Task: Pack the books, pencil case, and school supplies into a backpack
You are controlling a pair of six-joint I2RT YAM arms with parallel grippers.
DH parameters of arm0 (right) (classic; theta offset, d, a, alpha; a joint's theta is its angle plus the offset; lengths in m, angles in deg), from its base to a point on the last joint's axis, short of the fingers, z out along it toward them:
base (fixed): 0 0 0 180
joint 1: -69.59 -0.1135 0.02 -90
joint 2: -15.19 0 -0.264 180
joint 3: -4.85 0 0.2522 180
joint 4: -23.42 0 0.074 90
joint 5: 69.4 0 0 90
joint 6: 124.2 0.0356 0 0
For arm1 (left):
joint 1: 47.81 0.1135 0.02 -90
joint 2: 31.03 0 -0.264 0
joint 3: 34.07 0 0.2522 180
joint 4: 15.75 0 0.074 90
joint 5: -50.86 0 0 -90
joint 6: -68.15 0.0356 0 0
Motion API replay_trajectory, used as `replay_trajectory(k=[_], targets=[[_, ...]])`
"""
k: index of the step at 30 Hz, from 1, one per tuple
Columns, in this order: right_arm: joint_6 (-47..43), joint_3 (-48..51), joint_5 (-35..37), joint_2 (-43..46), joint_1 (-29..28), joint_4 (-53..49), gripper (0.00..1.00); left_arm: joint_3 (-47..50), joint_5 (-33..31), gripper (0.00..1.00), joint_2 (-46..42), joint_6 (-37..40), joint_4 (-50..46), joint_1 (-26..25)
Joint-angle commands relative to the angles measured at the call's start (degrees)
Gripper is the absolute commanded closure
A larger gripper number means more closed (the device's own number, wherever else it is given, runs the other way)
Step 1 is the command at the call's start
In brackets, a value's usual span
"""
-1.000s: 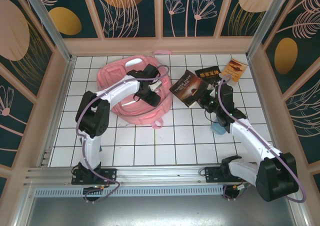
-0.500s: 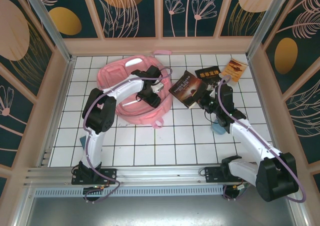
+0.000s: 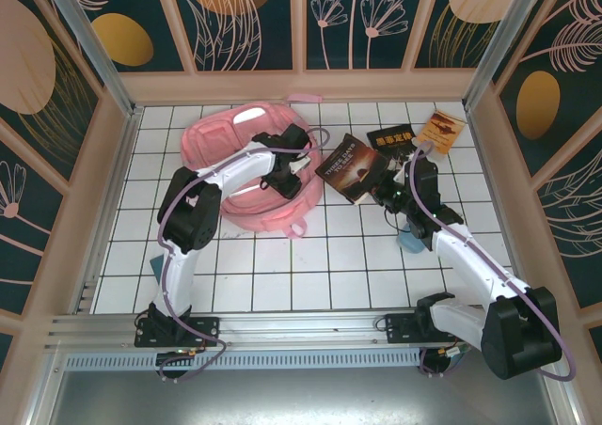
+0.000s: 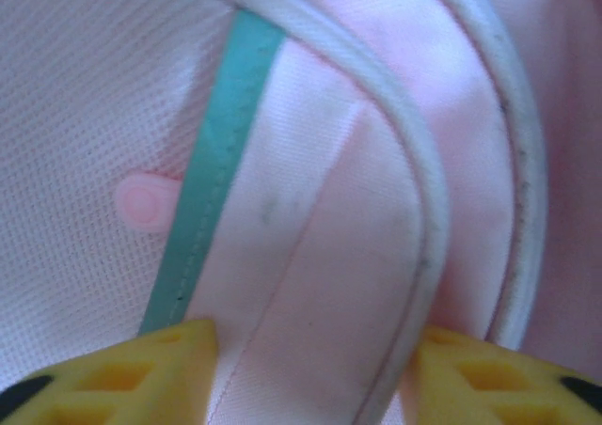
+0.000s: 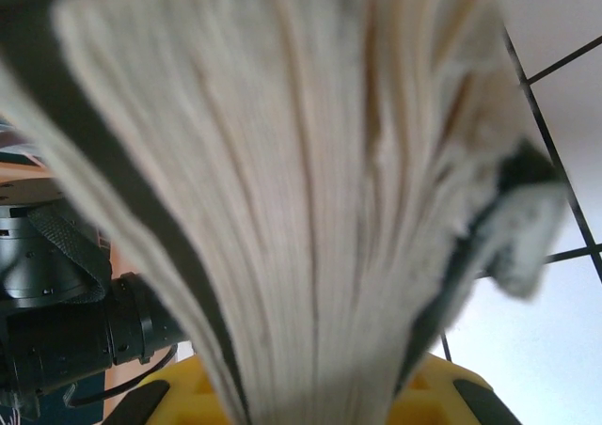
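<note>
Left gripper (image 3: 288,160) over the right side of the backpack (image 3: 214,143), near its mouth. Within the last second the left arm has swung further across the bag, its jaws have been narrowing, and the bag's near edge has drawn in slightly. In the left wrist view the fingers (image 4: 141,369) flank a fold of pink fabric edged with white piping (image 4: 425,218). The jaws stand about half closed, and whether they already pinch the fold cannot be told. The likely purpose is to take hold of the rim so the mouth stays open for loading.

Right gripper (image 3: 384,197) is unchanged: clamped on the near corner of the brown book (image 3: 348,166), which is tilted up off the table (image 3: 329,256) just right of the backpack and apart from the left gripper. The black book (image 3: 393,139) and booklet (image 3: 440,129) lie behind it. The pencil case (image 3: 411,243) lies beside the right forearm, partly hidden. Nothing looks packed yet.
</note>
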Motion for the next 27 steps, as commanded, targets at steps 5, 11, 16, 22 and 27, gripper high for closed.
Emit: replay_trajectory(k=[5,11,16,22,27], targets=[[-1.22,-2.57,-0.95,0.55,-0.63,3.57,0.94,1.12,-8.87,0.82,-5.08,1.15,5.51,-0.73],[-1.64,-2.58,-0.16,1.57,-0.74,2.66,0.95,3.31,-11.42,1.0,-9.24,1.48,8.84,-0.91],[-2.11,-2.25,-0.61,3.38,-0.67,3.94,0.95,5.31,-12.54,1.0,-14.55,0.7,12.22,-0.94],[-1.05,-0.56,-4.72,3.9,-1.14,8.23,0.95,5.58,-14.25,1.0,-19.52,-3.05,15.18,-0.93],[0.93,2.16,-6.04,2.08,-1.73,9.76,0.95,5.44,-14.04,1.0,-21.85,-6.0,17.19,-0.9]])
